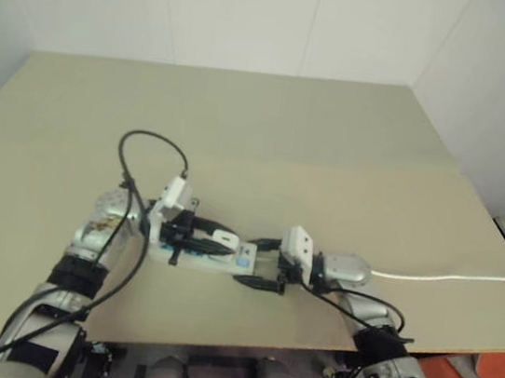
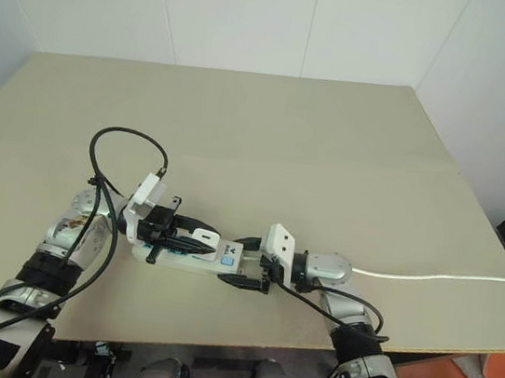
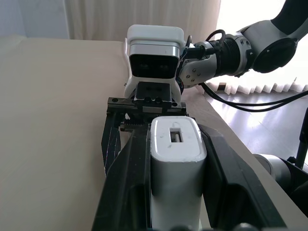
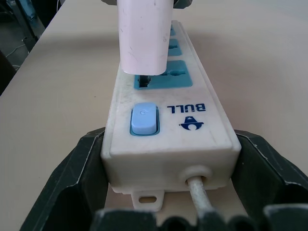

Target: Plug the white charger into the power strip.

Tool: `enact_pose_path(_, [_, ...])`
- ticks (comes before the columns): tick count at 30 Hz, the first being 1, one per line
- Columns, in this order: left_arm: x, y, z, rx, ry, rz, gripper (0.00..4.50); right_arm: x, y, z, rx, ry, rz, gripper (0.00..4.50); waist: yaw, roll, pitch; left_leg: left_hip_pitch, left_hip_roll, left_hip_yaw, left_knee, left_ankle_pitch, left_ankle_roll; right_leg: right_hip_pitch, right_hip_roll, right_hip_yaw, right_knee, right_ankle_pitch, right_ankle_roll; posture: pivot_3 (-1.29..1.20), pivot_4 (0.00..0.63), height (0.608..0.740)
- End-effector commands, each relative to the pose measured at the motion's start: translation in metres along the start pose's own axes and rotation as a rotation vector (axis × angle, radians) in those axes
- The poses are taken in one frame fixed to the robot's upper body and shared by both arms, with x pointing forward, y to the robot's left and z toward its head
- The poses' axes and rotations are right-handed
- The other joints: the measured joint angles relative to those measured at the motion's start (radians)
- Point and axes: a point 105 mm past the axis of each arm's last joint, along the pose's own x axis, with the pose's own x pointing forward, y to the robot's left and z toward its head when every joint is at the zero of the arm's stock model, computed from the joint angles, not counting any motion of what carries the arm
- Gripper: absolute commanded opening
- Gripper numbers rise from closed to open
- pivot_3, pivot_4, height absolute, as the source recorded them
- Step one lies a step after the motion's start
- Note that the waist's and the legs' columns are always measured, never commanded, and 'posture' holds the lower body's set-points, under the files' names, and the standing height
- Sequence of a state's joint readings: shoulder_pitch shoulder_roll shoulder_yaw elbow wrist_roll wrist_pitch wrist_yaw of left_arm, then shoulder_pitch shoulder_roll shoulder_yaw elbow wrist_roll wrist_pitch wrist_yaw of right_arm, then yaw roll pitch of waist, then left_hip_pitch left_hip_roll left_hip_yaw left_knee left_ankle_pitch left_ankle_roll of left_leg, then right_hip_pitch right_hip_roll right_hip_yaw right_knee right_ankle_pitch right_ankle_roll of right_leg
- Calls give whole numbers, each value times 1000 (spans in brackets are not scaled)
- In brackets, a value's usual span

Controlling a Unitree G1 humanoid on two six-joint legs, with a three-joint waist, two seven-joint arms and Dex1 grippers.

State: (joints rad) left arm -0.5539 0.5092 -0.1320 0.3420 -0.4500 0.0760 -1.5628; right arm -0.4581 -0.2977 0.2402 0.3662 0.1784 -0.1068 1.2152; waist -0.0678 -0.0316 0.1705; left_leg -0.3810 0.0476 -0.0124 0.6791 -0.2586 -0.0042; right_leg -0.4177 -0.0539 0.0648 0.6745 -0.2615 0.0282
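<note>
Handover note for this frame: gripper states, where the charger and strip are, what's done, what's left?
Left gripper: shut on the small white rounded charger, holding it over the strip.
Right gripper: its black fingers clamp the cord end of the long white power strip with blue sockets on the beige table.
Done: charger at the socket nearest the blue switch, prongs entering.
Left: press it fully home, then release.

Charger (image 4: pixel 144 36) over power strip (image 4: pixel 168 134) socket
</note>
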Motion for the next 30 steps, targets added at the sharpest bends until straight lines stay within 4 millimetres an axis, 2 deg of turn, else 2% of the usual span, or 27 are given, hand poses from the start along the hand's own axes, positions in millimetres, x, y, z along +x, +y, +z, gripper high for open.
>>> enact_pose_path(1, [-8,2,2,28,26,14,1025,2,4,-1,4,5,14,3411,-1,0,0,0,0,0,0,0,0,0,0,0,0,0,0,0,150,740])
enact_pose_path(14, [-14,0,-12,-19,47,52,1025,1,4,-1,1,13,25,3411,-2,0,0,0,0,0,-1,0,0,-1,0,0,-1,0,0,0,150,740])
enact_pose_path(30, [-46,-12,-36,-10,182,105,1025,-1,1,-1,-7,21,37,3411,-7,0,0,2,1,0,-3,0,0,0,1,1,-1,0,0,0,150,740])
